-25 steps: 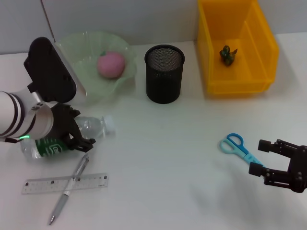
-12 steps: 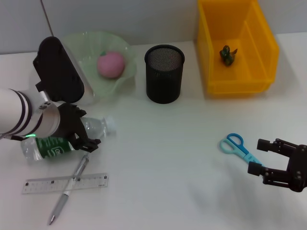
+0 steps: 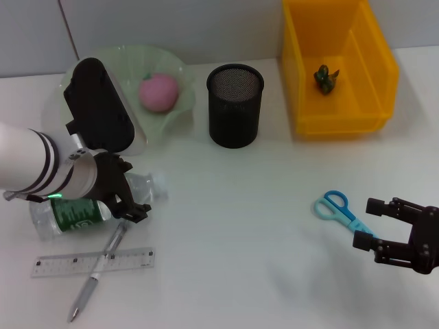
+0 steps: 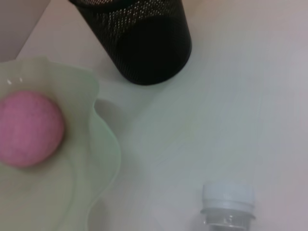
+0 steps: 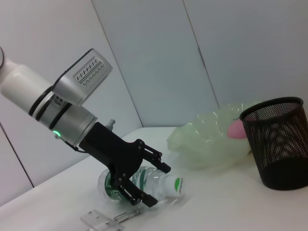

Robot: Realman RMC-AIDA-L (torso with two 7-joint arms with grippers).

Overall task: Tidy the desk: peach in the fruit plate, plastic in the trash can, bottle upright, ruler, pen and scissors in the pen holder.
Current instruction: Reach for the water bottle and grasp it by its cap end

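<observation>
A clear bottle (image 3: 72, 214) with a green label lies on its side at the left, its white cap (image 3: 159, 181) pointing right. My left gripper (image 3: 134, 190) is open and straddles the bottle near its neck, as the right wrist view (image 5: 144, 180) shows. The peach (image 3: 159, 92) sits in the green fruit plate (image 3: 120, 68). The black mesh pen holder (image 3: 235, 105) is empty. The ruler (image 3: 92, 262) and pen (image 3: 99, 271) lie crossed in front of the bottle. Blue scissors (image 3: 337, 207) lie at the right; my right gripper (image 3: 368, 225) is open at their blade tip.
A yellow bin (image 3: 370, 62) at the back right holds a crumpled green piece of plastic (image 3: 326, 77). The left wrist view shows the peach (image 4: 29, 127), the plate rim (image 4: 103, 154), the pen holder (image 4: 139, 43) and the bottle cap (image 4: 227, 202).
My left arm has moved right and toward the table's front along the bottle, toward its neck. The bottle, the scissors and my right gripper have stayed put.
</observation>
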